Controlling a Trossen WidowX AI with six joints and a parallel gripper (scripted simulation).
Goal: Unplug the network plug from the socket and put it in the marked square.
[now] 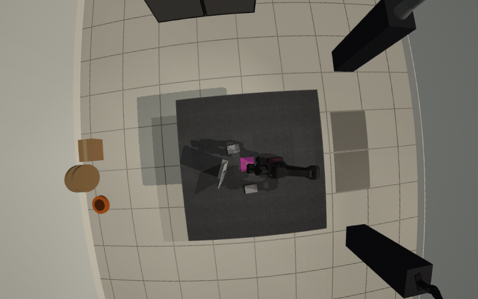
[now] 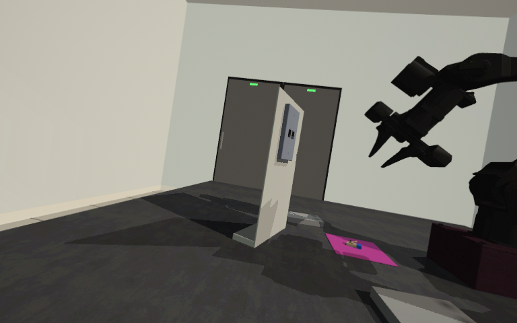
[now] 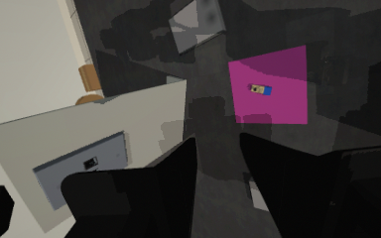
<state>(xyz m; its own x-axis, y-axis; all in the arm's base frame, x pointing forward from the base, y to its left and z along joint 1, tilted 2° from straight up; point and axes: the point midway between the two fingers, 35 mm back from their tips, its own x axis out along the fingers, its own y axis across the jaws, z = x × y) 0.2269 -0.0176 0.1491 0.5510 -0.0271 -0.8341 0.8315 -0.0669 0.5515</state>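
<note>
The plug (image 2: 353, 244) (image 3: 260, 89), cream with a blue end, lies on the magenta square (image 2: 375, 258) (image 3: 293, 109), inside its edges. My gripper (image 2: 376, 161) (image 3: 217, 141) is open, with nothing between its fingertips. It hangs in the air well above the square, apart from the plug and the panel. The upright panel (image 1: 221, 176) (image 2: 271, 186) (image 3: 154, 106) bears a grey-blue socket plate (image 2: 286, 146) (image 3: 113, 151) with dark socket openings and no plug in them that I can see.
A pale flat block (image 1: 233, 148) (image 2: 308, 219) (image 3: 190, 37) lies beyond the square, near the panel. Another pale block (image 1: 250, 188) (image 2: 423, 304) (image 3: 258, 198) lies on the opposite side. The arm's dark red base (image 2: 453, 255) stands to the right of the square in the exterior view.
</note>
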